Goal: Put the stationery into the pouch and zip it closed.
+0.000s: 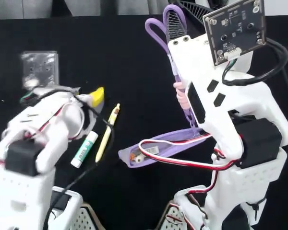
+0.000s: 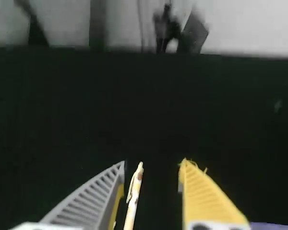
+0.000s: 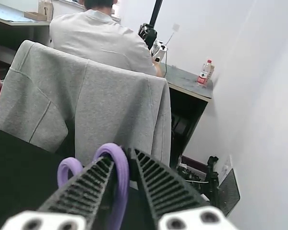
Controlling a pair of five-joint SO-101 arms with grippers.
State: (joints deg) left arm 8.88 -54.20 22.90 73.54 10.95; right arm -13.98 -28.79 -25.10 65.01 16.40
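Observation:
A purple pouch (image 1: 170,146) lies open on the black table, a small item showing in its mouth. Its purple strap (image 1: 159,34) rises to my right gripper (image 1: 176,21), which is shut on it high above the table; the strap (image 3: 116,179) sits pinched between the black fingers (image 3: 163,189). A yellow pencil (image 1: 108,132) and a white glue stick (image 1: 84,149) with a green label lie left of the pouch. My left gripper (image 2: 151,191) is open high above the table, with the pencil (image 2: 133,199) in view between its grey and yellow fingers (image 2: 201,201).
A camera board sits on the wrist of my left arm. A pink cord (image 1: 183,98) hangs beside the strap. Red and white cables (image 1: 182,160) from the right arm droop over the pouch.

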